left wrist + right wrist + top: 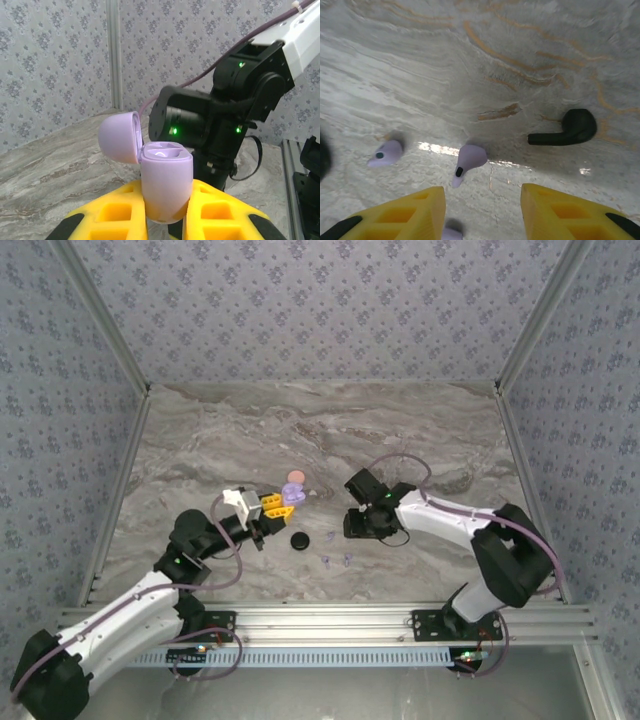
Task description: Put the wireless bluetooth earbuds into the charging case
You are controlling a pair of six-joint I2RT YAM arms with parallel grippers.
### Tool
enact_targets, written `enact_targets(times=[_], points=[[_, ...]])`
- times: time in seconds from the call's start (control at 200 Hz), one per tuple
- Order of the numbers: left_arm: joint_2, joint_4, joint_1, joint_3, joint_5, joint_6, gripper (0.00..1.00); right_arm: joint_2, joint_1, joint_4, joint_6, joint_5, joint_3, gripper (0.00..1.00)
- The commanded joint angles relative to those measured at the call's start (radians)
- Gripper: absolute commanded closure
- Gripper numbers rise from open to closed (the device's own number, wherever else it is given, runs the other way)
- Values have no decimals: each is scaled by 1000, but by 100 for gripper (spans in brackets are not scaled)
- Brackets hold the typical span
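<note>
While the left gripper clenched the base of a lavender charging case between its yellow fingers, the case's lid stood flipped open toward the left of the left wrist frame. The right gripper hung with jaws apart and nothing between them above the marble table. A lavender earbud lay just above the gap, a second lavender earbud at mid-left, and a black earbud at the right. In the overhead view, a black round case lay near the centre.
</note>
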Motion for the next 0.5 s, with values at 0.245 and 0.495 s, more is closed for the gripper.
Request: enact_targets(times=[0.245,0.495], points=[[-56,-13,-7,-14,-37,19,100,113,34,-2,41,64,81,56],[-64,-25,-8,-15,-44,23,100,148,34,-12,40,84,103,57]])
